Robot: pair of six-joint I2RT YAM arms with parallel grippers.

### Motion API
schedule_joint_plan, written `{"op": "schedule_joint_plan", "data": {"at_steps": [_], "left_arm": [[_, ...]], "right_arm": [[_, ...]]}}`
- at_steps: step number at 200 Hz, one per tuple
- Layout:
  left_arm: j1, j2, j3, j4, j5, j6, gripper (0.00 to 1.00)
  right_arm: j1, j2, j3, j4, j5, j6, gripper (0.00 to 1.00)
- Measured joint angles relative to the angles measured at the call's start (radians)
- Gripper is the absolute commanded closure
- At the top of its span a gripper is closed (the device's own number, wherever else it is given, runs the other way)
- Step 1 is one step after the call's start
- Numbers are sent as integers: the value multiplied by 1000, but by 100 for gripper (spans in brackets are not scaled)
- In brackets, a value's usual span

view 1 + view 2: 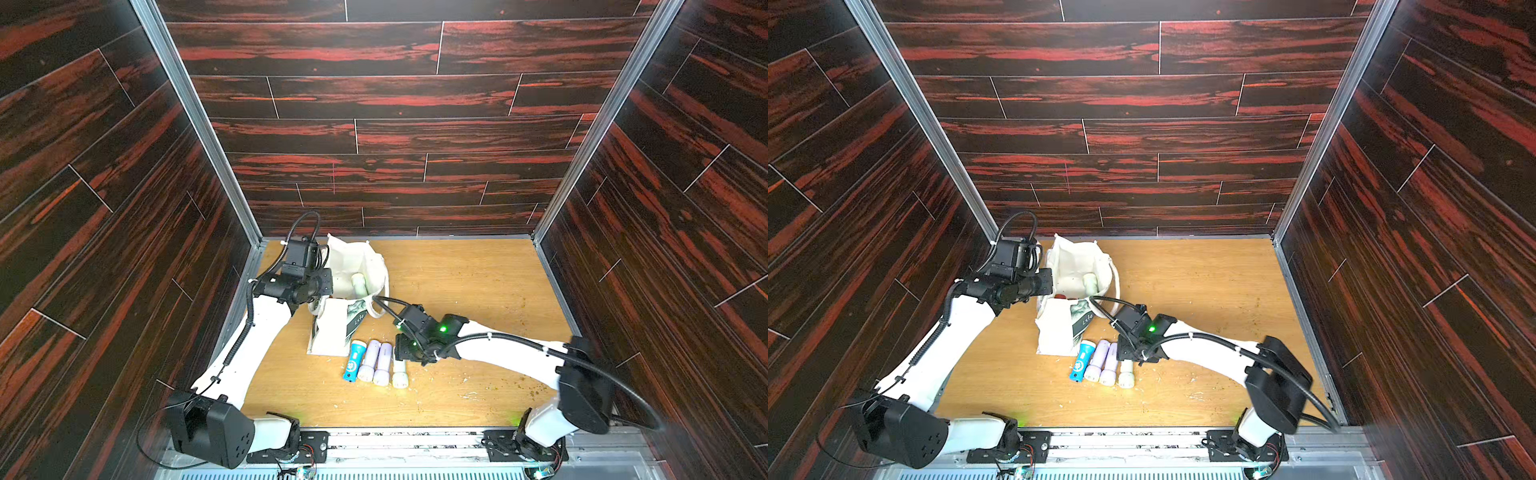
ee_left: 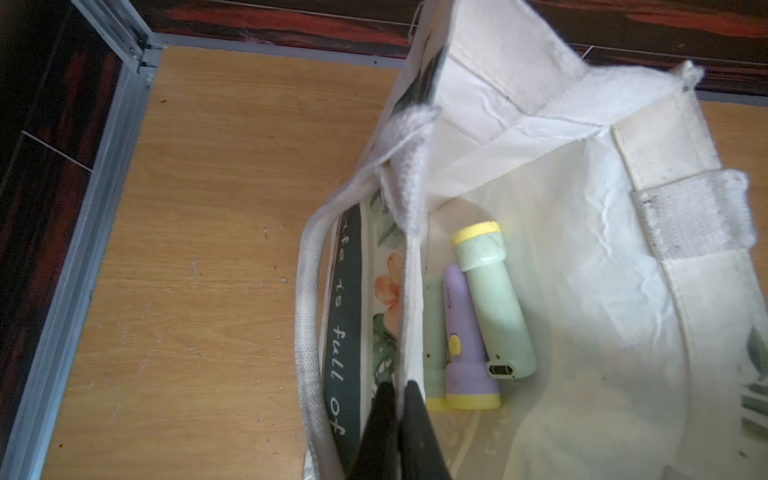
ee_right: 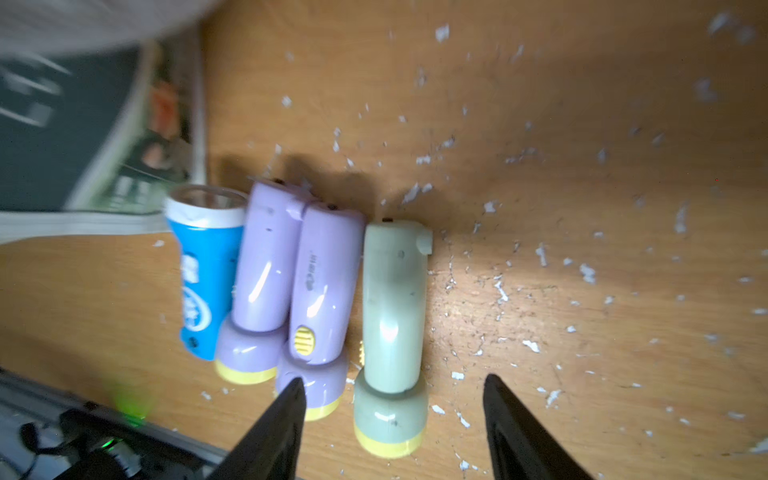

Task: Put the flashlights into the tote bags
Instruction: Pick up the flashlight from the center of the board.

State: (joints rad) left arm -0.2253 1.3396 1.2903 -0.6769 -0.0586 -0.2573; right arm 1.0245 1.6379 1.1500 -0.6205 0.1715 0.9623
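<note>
**Three seen inside the bag, four waiting beside it**

In the bottom of the tote bag we count three flashlights: a pale green flashlight, a lilac flashlight and a second green flashlight half hidden by the bag's wall. More may lie out of sight. Our left gripper is pinched tight on the bag's rim.

Just beside the bag, four lie in a row on the table: a blue flashlight, two lilac ones, and a grey-green flashlight farthest from the bag. Our right gripper hangs over that last one, jaws apart, gripping nothing. We judge the job roughly half done.
</note>
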Motion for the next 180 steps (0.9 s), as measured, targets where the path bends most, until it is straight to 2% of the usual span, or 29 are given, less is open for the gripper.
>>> {"op": "schedule_joint_plan", "data": {"at_steps": [37, 95, 180], "left_arm": [[0, 0, 0, 6, 18, 0, 100], [1, 0, 0, 9, 29, 0, 100], [2, 0, -1, 13, 41, 0, 100]], "right_arm": [[6, 90, 55, -26, -19, 6, 32], [7, 156, 97, -69, -22, 3, 40], [7, 234, 142, -98, -25, -3, 40]]}}
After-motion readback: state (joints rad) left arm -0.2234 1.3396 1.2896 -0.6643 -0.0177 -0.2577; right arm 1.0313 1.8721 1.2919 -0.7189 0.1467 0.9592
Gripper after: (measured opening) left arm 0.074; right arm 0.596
